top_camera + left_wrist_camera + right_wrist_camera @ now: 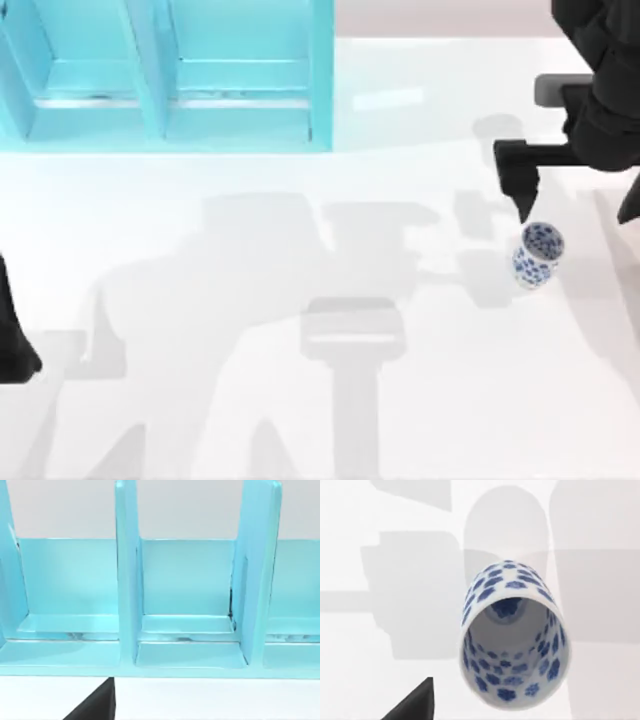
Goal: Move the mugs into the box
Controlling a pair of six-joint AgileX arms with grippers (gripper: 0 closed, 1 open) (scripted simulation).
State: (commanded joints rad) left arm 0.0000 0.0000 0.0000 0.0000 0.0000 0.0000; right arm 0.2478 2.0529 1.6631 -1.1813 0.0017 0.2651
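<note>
Hovering just above the upright mug [539, 255] at right of frame, right gripper [524, 200]; finger state could not be told. Box [170, 80] upper left; left gripper [15, 350] parked at left edge.

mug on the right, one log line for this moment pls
mug: upright on table, right side | right gripper: just above it, not holding | left arm: parked at left edge | box: top left, no mug inside

Rendered simulation workspace, plain white worktop [250, 300], flat featureless surroundings, turquoise partitioned box [165, 75] at its far left, untextured shadows beside it
</note>
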